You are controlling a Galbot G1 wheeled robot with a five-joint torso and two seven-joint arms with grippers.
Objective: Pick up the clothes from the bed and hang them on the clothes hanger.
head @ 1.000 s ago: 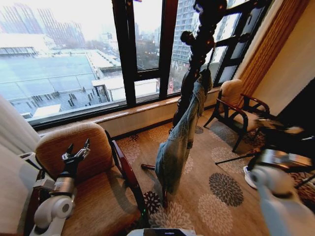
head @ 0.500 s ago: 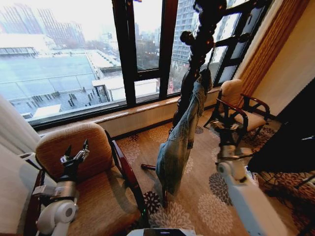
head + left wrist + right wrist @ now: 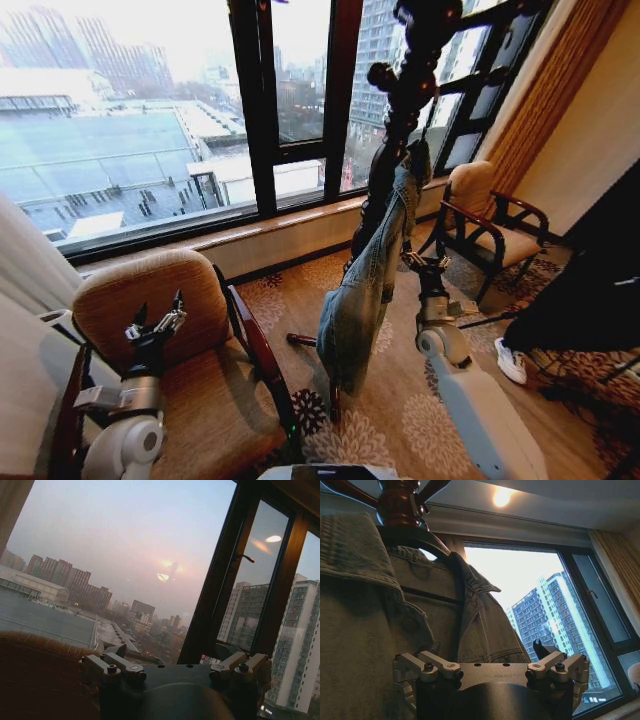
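the faded blue denim jacket (image 3: 362,285) hangs long and limp on the dark wooden coat stand (image 3: 400,110), maybe over a thin black hanger (image 3: 427,537). the right gripper (image 3: 424,262) points up beside it, open and empty. the left gripper (image 3: 155,325) waits open by the brown padded chair (image 3: 200,400).

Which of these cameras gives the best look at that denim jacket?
The head view: it shows the whole jacket hanging from the dark wooden stand, collar to hem, with the right gripper beside it. The right wrist view shows just its collar and shoulders close up. The left wrist view faces the window.
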